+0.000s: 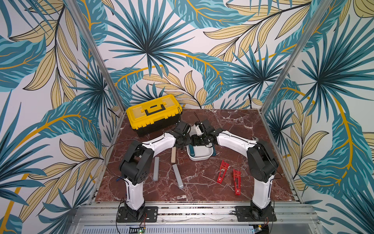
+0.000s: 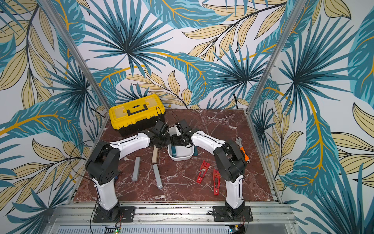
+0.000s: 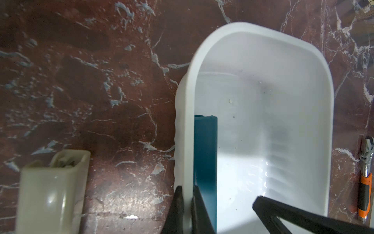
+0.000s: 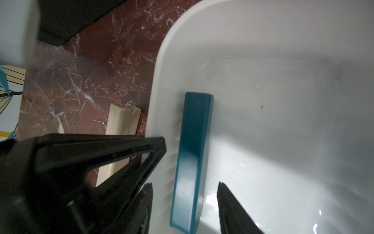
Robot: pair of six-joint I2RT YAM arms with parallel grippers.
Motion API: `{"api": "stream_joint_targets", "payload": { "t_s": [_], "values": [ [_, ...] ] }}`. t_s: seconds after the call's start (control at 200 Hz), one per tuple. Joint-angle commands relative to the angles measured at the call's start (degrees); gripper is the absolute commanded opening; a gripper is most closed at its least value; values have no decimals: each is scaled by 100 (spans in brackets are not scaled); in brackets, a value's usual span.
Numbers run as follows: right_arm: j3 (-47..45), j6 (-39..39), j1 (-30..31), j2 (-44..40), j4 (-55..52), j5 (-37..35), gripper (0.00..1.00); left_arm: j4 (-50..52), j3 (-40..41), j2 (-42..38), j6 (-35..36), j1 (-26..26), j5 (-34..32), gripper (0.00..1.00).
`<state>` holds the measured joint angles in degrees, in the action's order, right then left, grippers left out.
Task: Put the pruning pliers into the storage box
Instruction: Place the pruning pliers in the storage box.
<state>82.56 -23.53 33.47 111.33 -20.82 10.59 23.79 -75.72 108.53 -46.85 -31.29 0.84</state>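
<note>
Left claw is clamped shut on a side wall of the storage box, with 1 finger inside and 1 outside at the lower middle of the left wrist frame. This is most likely to pin the light tub against sliding while pieces go in. Right claw hangs over the box interior with its jaws partly apart, straddling the teal piece with a gap on both sides, so it grips nothing. That teal piece lies flat on the box floor, tight along the wall the left claw holds, which leaves the rest of the floor free for more. In a top view the storage box sits mid-tabletop, under both wrists. Of the 7 pieces, 1 is inside by my count. A second teal piece shows just beside the box's right edge, and the beige piece lies near its left. The left grey piece, right grey piece, left red piece and right red piece sit lower in the frame, apart from it.
</note>
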Motion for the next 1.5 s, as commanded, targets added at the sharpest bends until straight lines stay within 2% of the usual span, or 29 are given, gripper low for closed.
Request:
{"api": "stream_joint_targets", "payload": {
  "t_s": [0.0, 0.336, 0.706, 1.052, 1.257, 1.497],
  "values": [
    [-96, 72, 1, -290, 20, 43, 54, -59, -24, -165, 62, -37, -4, 0],
    [-212, 149, -173, -503, -309, -142, 57, -24, -32, -190, 106, -9, 32, 0],
    [-476, 270, -453, -1293, -679, -174, 60, -76, -66, -148, 148, 55, 308, 0],
    [-1428, 114, -1089, -2159, -913, -216, 62, 73, -75, -165, 367, 111, 417, 0],
    [-1887, 55, -1234, -2074, -659, -212, 62, 18, -23, -200, 475, 146, 558, 0],
    [-1892, 67, -1268, -1791, -496, -255, 62, -24, 101, -280, 467, 173, 647, 0]
  ]
}}
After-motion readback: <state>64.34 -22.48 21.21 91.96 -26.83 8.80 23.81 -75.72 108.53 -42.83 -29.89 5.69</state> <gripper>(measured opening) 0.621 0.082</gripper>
